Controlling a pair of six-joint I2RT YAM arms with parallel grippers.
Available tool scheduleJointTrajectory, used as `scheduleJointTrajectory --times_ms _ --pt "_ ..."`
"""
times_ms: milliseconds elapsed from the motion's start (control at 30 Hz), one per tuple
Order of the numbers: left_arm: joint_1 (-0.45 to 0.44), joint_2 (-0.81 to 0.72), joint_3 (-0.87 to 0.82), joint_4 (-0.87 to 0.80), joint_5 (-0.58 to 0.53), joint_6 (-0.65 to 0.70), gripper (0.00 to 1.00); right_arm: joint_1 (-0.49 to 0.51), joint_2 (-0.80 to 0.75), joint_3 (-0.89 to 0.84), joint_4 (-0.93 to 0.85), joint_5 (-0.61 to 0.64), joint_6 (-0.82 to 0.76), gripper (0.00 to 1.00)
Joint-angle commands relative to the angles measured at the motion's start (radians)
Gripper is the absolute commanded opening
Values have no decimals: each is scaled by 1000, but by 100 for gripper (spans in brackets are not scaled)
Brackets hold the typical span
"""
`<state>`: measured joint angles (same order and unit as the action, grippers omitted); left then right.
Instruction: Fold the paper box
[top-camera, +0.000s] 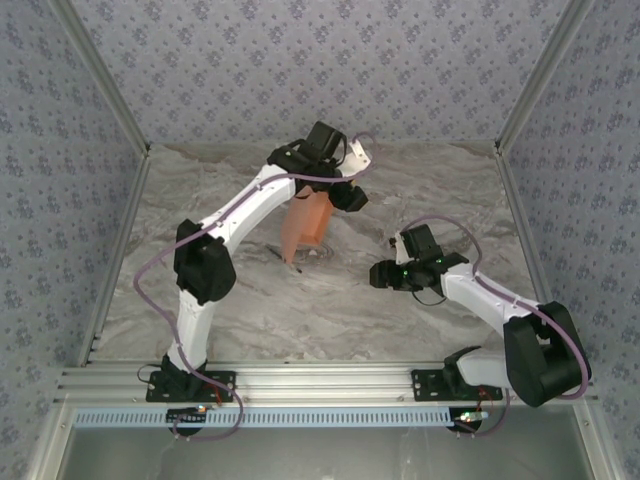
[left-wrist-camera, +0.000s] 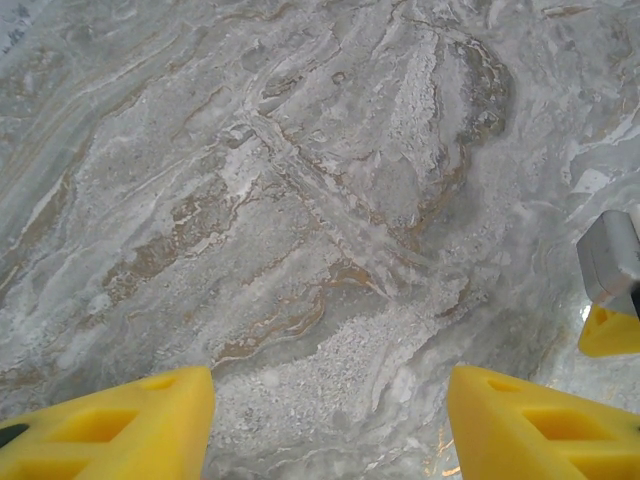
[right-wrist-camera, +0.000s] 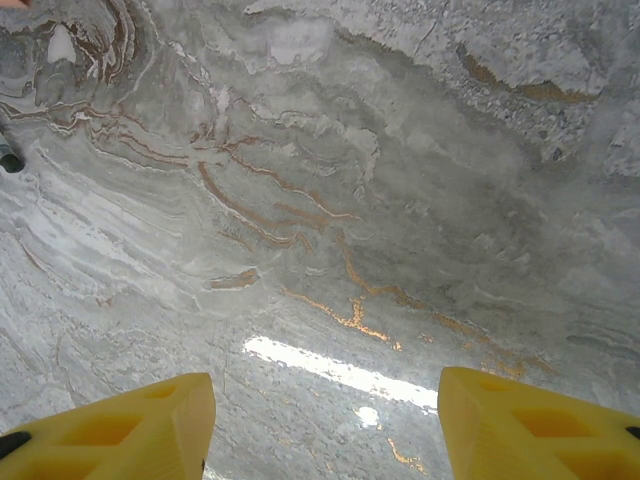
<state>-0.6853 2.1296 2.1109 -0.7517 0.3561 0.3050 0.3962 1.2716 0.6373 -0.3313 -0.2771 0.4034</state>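
1. My left gripper (left-wrist-camera: 328, 410) hangs over the bare marble table (left-wrist-camera: 300, 200). Its yellow fingers (left-wrist-camera: 120, 425) are spread wide with nothing between them.
2. The paper box (top-camera: 306, 225) stands on edge toward 12 o'clock of the table, just under my left wrist in the top view. I cannot tell whether it leans on the arm.
3. I judge it light, thin and springy. It would crease easily and could slide on the marble or topple at a nudge. I would pinch the free edge of a flap close to a fold line, not the middle of a panel.
4. My right gripper (right-wrist-camera: 325, 410) sits at 4 o'clock of the box, apart from it, with its fingers likewise spread and empty.
5. The top view gives the box's stance and both arms' reach. The wrist views give the finger gaps, which are too dark to read from above. The right wrist view adds the tip of a dark stick (right-wrist-camera: 8, 155) at 9 o'clock of its frame.
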Motion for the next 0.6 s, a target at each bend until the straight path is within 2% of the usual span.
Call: scheduleJointTrajectory --times_ms 0,200,567 --pt "-3 47 9 -20 30 -32 62 4 0 16 -14 14 -1 62" --pt "-3 85 48 -55 53 -75 62 -8 -11 26 -37 32 -18 62" --pt "24 177 217 -128 -14 -133 59 -12 -21 38 -43 24 -39 62"
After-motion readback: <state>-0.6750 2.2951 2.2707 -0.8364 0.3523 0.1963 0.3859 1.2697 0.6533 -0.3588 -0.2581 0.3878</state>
